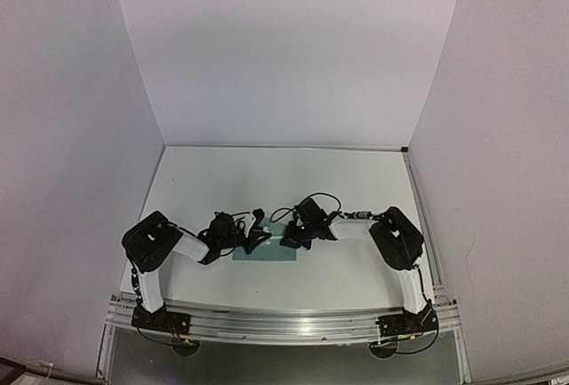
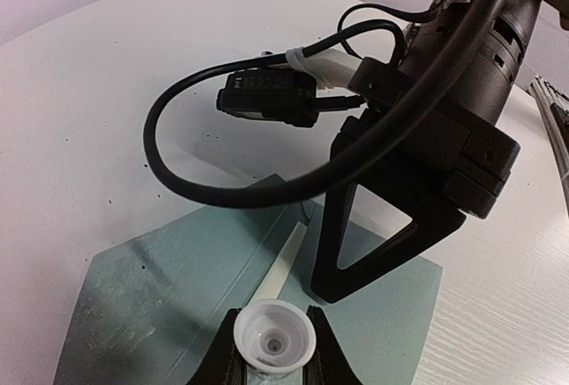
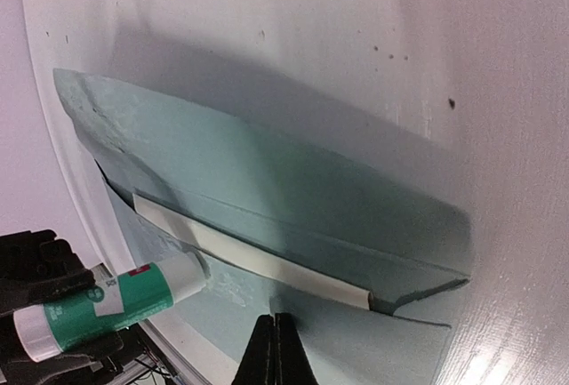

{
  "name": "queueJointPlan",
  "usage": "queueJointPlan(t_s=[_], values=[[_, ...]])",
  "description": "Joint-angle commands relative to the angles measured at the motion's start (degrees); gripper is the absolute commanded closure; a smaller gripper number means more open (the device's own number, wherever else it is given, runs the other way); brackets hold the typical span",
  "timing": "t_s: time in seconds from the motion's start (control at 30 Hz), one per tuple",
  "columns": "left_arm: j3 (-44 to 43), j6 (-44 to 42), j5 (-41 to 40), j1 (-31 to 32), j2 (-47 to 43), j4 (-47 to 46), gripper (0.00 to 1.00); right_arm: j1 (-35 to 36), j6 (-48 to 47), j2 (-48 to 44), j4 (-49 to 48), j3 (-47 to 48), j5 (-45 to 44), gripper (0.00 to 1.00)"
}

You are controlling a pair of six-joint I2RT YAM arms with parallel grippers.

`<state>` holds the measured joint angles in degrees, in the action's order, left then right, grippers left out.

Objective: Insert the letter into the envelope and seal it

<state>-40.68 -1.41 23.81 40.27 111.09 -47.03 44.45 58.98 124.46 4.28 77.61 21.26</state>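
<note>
The pale teal envelope point(image 1: 267, 254) lies flat between the arms with its flap point(image 3: 267, 163) open. A cream strip of the letter point(image 3: 258, 265) shows at the envelope's mouth, also in the left wrist view point(image 2: 283, 260); the rest of the letter is hidden inside. My left gripper point(image 2: 274, 351) is shut on a small white and green glue tube point(image 3: 107, 305), whose white nozzle end point(image 2: 274, 336) points at the envelope point(image 2: 160, 287) near the flap fold. My right gripper point(image 3: 275, 349) is shut, its tips resting on the envelope body point(image 3: 373, 340) beside the letter strip.
White walls enclose the white table point(image 1: 284, 180) on three sides. The right arm's cable loop point(image 2: 178, 172) hangs over the envelope's far edge. An aluminium rail point(image 1: 284, 323) runs along the near edge.
</note>
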Motion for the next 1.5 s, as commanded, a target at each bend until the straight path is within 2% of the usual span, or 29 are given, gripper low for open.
queueJointPlan(t_s=[0.0, 0.1, 0.3, 0.63, 0.8, 1.27, 1.47], values=[[0.08, 0.03, -0.80, 1.17, 0.66, -2.58, 1.00, 1.29, 0.96, 2.17, 3.28, -1.75, -1.62, 1.00], [-1.05, -1.46, -3.96, 1.21, 1.93, -2.88, 1.00, 1.58, 1.12, 2.31, 3.34, -1.94, -1.78, 1.00], [0.33, -3.91, -2.65, 1.57, 1.84, -2.45, 1.00, 1.67, 1.50, 1.35, 3.28, -3.14, -2.60, 1.00], [4.52, -15.36, -5.89, 1.72, 0.51, 2.35, 1.00, 1.97, 1.38, 1.40, 3.74, -3.79, -3.45, 1.00], [4.45, -13.53, -9.20, 1.64, -0.61, 9.33, 1.00, 2.26, 1.26, 1.97, 4.68, -3.99, -3.89, 1.00], [10.10, -14.24, -12.06, 0.64, -2.78, 7.80, 1.00, 2.44, 0.20, 2.70, 7.02, -5.04, -5.04, 1.00], [9.04, -12.81, -18.35, 0.55, -3.44, 10.99, 1.00, 2.44, -0.42, 2.44, 7.68, -5.07, -5.19, 1.00]])
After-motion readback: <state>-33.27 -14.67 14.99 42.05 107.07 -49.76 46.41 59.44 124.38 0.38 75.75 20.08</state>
